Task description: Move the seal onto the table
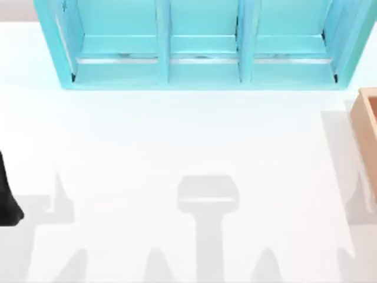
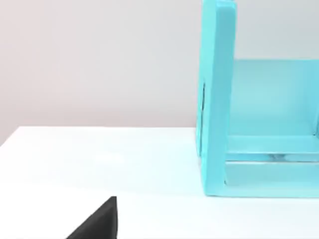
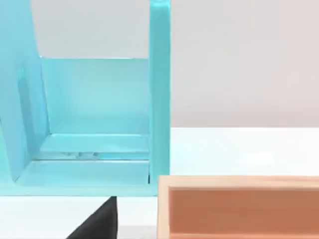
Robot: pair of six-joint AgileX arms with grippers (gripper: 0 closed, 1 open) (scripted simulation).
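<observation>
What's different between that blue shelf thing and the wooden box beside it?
The shelf unit is turquoise, while the box is tan wood. The shelf unit is split into three bays that open toward the front; the box is a single tray open at the top. The shelf unit stands along the table's far edge, the box at its right edge. Both rest on the white table.

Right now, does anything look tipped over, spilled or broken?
No, nothing stands out. The turquoise shelf unit stands upright and square at the far side of the table, and the wooden box sits level at the right edge. Nothing is spilled or cracked. A black part of the left arm sits at the left edge.
</observation>
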